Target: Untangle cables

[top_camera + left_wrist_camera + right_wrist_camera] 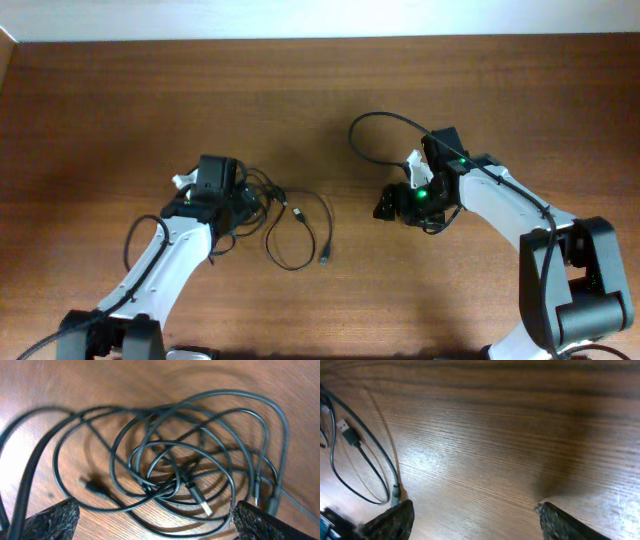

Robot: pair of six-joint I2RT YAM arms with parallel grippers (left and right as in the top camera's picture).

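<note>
Several thin black cables (262,200) lie in one messy bunch on the wooden table (320,80), a bit left of the middle. One loose loop (300,232) trails out to the right of the bunch.

My left gripper (238,195) sits at the left edge of the bunch. In the left wrist camera its two fingers (50,520) are spread wide and pinch nothing. The bunch lies just in front of them. My right gripper (390,205) is well apart on the right, over bare wood. Its fingers (390,520) are spread wide too and hold nothing.

I think these cords are light, soft and bendy. They will likely slide on the wood and flop when I lift them. If I pull hard, the knot may get tighter. I would take hold near a plug end (204,506), because that is the stiff part, or on the loose loop, and pull slowly.
</note>
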